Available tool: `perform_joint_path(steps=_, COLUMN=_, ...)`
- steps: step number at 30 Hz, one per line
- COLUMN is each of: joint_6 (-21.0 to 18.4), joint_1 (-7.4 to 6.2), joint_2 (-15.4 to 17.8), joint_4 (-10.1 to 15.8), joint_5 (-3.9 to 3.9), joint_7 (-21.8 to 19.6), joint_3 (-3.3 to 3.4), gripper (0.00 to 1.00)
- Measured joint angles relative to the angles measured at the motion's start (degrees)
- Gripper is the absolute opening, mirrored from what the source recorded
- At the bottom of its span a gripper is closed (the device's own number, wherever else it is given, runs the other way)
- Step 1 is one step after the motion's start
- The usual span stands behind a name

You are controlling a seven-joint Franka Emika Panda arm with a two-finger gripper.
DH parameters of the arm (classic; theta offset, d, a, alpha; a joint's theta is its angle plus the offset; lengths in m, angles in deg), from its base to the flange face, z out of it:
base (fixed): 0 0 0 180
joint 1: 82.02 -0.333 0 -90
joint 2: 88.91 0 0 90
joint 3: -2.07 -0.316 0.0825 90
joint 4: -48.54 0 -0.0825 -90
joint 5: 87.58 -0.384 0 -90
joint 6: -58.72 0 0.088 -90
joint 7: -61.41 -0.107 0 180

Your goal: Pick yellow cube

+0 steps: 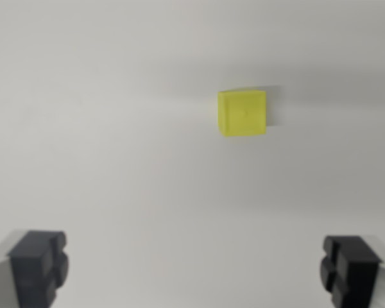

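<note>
A small yellow cube [242, 113] rests on a plain white surface, above and a little to the right of the wrist view's centre. My gripper [194, 269] is open, its two dark fingertips at the bottom corners of the view, one pad [38, 266] at the left and the other at the right. Nothing lies between the fingers. The cube sits well apart from both fingertips, farther up the picture, and the image is slightly blurred.
Only the bare white surface [115, 128] surrounds the cube, with a faint shadow along the cube's right side.
</note>
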Motion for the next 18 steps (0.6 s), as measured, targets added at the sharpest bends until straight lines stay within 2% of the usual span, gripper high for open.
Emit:
perform_joint_path(steps=7, joint_6=0.1, joint_1=0.14, joint_2=-0.2, joint_4=0.0, joint_5=-0.01, joint_7=0.3, joint_3=0.01, gripper=1.00)
perform_joint_path(steps=18, joint_6=3.1, joint_1=0.85, joint_2=-1.8, joint_4=1.7, joint_5=-0.24, joint_7=1.1, joint_3=0.01, gripper=1.00)
